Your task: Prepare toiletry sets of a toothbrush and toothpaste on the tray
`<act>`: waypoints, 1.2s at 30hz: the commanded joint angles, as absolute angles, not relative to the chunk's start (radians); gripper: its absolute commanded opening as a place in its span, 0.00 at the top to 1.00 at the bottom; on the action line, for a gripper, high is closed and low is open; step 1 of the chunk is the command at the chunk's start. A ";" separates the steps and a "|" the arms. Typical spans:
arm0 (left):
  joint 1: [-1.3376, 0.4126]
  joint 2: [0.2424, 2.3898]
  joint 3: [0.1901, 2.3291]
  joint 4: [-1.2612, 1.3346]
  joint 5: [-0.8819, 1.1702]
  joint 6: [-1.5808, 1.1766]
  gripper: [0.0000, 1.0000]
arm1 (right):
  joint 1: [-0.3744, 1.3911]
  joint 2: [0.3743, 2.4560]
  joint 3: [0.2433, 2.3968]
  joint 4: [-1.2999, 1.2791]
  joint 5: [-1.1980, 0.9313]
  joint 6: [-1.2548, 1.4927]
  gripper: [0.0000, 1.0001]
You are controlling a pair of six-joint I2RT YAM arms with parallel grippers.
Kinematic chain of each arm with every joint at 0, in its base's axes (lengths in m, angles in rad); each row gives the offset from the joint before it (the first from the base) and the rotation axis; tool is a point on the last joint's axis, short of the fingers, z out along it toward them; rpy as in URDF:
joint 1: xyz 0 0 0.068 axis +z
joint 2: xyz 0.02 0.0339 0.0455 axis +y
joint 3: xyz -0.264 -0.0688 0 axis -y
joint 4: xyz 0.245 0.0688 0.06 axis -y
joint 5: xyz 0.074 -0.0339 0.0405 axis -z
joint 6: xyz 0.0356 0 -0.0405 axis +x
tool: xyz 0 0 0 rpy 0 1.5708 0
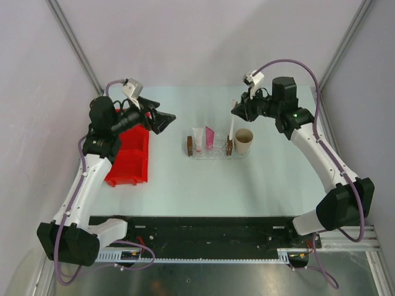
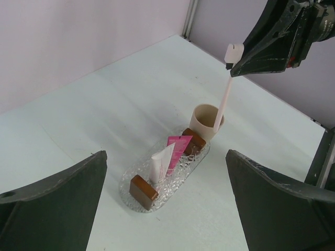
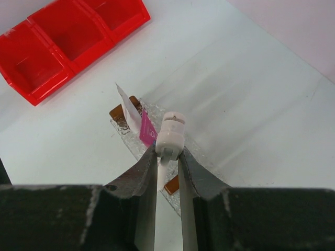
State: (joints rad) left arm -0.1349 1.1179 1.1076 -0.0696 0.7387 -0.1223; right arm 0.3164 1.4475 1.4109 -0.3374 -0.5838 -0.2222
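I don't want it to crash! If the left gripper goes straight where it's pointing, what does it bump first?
The left gripper would likely meet the right gripper first, near the toothbrush it holds. The way there looks free, though depth is unclear.

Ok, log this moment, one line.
right fingers: shut on toothbrush, over tray | left fingers: open, empty | white tube, pink tube: in tray
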 commanded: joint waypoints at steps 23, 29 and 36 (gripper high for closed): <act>-0.071 1.054 0.997 -0.052 0.571 -0.023 0.00 | 0.396 1.526 1.336 -0.118 -0.506 -0.236 1.00; -0.066 1.051 0.994 -0.051 0.561 -0.021 0.00 | 0.405 1.537 1.335 -0.104 -0.489 -0.238 1.00; -0.063 1.046 0.989 -0.051 0.561 -0.023 0.00 | 0.417 1.546 1.330 -0.100 -0.471 -0.245 1.00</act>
